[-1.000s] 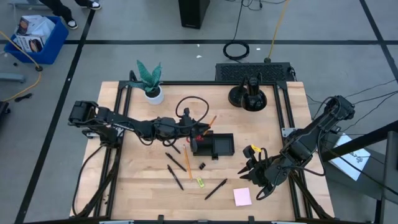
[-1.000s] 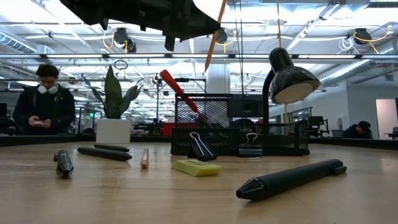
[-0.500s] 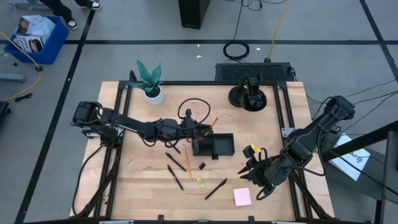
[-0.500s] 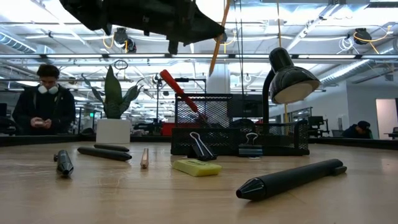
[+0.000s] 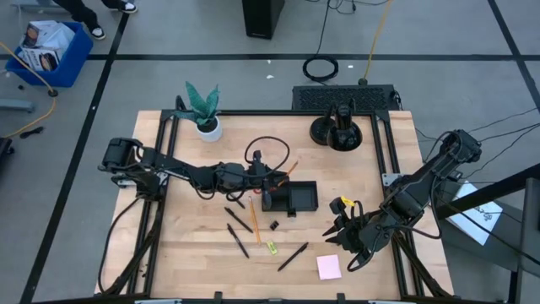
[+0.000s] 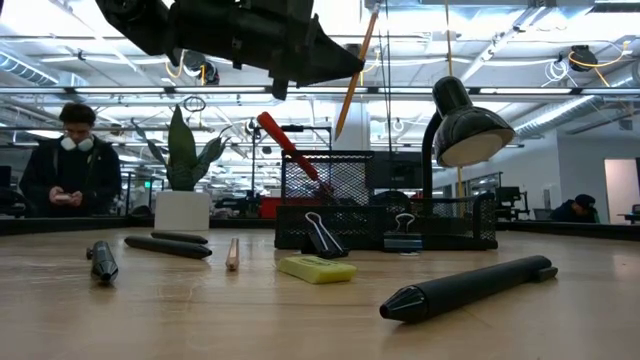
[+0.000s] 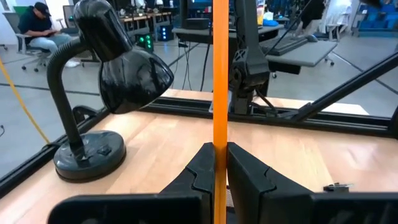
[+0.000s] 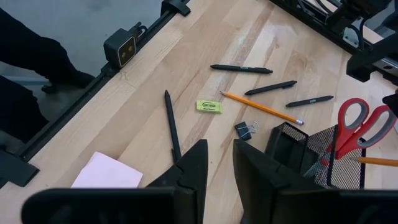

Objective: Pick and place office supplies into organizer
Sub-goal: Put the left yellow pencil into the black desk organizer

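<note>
My left gripper (image 5: 274,173) reaches from the table's left to just beside the black mesh organizer (image 5: 302,198) and is shut on an orange pencil (image 6: 355,75). The pencil's lower tip hangs above the organizer's tall mesh cup (image 6: 325,180). Red-handled scissors (image 6: 285,140) stand slanting in that cup. On the wood nearer the front lie black pens (image 5: 237,241), an orange pencil (image 5: 253,221), a black clip (image 5: 274,225), a yellow-green piece (image 5: 272,247) and a pink sticky-note pad (image 5: 329,267). My right gripper (image 8: 217,165) waits open above the front right, next to the pad. My left gripper pinches the pencil's shaft (image 7: 220,134), about midway along it, between its two fingers (image 7: 205,165). The fingers come in level from the table's left and lie across the pencil. The pencil stands nearly upright, slightly tilted, lifted clear above the organizer.
A black desk lamp (image 5: 337,131) stands at the back right and a green plant in a white pot (image 5: 202,110) at the back left. A person (image 6: 70,150) sits in the room beyond the table. Bare wood lies along the left and front.
My left gripper has sunk a little with the pencil and edged toward the organizer. The pencil's lower tip now hangs closer to the mesh cup, still nearly upright. The right arm has kept still.
</note>
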Available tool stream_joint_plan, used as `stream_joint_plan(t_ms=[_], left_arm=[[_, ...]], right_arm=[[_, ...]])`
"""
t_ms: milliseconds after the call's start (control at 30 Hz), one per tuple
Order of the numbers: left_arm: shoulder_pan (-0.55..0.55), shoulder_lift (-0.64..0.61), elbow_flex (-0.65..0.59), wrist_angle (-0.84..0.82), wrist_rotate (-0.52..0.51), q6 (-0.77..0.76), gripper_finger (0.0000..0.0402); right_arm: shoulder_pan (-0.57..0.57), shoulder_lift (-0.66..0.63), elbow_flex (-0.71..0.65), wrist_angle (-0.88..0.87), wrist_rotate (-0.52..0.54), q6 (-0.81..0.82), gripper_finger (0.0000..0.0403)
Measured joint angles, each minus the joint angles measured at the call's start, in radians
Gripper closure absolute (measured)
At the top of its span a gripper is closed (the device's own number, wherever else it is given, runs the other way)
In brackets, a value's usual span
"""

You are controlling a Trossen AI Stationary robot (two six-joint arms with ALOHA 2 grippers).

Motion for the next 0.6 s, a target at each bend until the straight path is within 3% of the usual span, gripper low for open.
stream_joint_plan(t_ms=[600], left_arm=[[0.006,0.000,0.000,-0.015,-0.002,-0.003,0.0371]], right_arm=[[0.000,0.000,0.000,0.000,0.000,-0.002,0.0332]])
